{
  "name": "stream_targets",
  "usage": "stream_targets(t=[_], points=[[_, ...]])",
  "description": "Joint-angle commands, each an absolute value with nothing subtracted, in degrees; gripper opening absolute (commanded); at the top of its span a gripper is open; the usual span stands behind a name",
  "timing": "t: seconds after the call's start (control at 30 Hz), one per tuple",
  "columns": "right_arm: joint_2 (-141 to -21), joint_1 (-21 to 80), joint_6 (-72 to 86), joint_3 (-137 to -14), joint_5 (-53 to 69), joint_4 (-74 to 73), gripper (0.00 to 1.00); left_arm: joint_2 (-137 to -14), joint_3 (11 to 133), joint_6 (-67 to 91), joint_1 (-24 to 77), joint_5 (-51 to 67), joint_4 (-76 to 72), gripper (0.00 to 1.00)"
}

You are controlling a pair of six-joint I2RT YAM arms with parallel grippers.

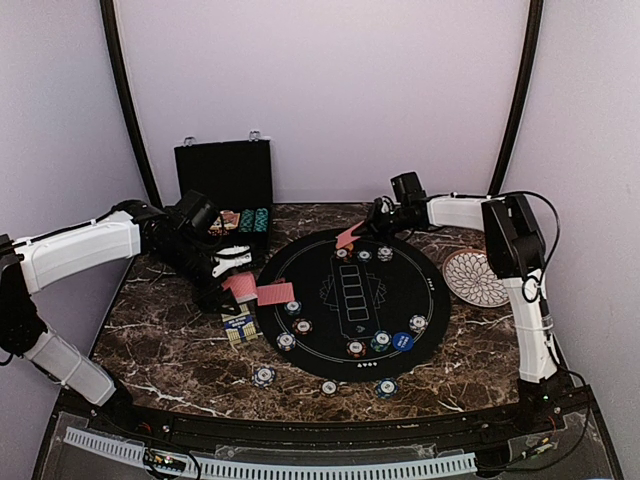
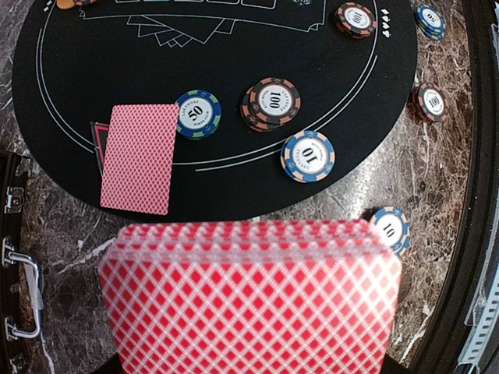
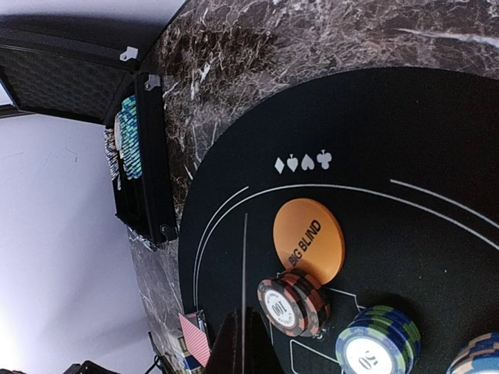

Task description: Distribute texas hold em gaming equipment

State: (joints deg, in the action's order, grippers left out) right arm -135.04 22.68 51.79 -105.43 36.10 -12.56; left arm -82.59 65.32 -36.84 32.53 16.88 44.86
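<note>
My left gripper [image 1: 232,268] is shut on a deck of red-backed cards [image 1: 241,287] at the left rim of the black round mat [image 1: 430,290]. In the left wrist view the deck [image 2: 249,296] fills the bottom and hides the fingers. One card [image 2: 139,158] lies face down on the mat beyond it [image 1: 275,293]. My right gripper [image 1: 372,226] is shut on a single red card [image 1: 348,237] at the mat's far edge; it shows edge-on between the shut fingers [image 3: 244,343]. An orange BIG BLIND disc [image 3: 309,239] and a 100 chip stack [image 3: 294,302] lie beside it. A blue disc [image 1: 402,341] lies near the front.
Several chip stacks ring the mat [image 1: 302,326], and three lie on the marble in front [image 1: 329,387]. The open black case [image 1: 224,180] with racked chips stands at the back left. A card box [image 1: 238,326] lies left of the mat. A patterned plate [image 1: 476,277] sits right.
</note>
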Motion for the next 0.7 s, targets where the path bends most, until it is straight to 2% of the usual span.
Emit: stream_targets(t=[0.0,0.53,0.6,0.67], points=[[-136.04,22.28,50.87,-108.71,34.3,-12.96,0.0,-80.73,64.73,-37.69,32.48,17.68,45.63,0.0],[-131.05,21.97,51.15,-99.46,32.46,-10.37,0.01,-79.84,64.68,-37.8,32.52,17.6,46.3,0.0],[-130.19,21.97,51.15,-98.37,32.22,-9.96,0.04,-79.68,64.71,-37.79,32.52,17.48,46.4,0.0],[-129.28,21.95,51.09,-97.62,31.63,-10.17,0.11,-79.51,64.69,-37.86,32.52,17.4,46.48,0.0]])
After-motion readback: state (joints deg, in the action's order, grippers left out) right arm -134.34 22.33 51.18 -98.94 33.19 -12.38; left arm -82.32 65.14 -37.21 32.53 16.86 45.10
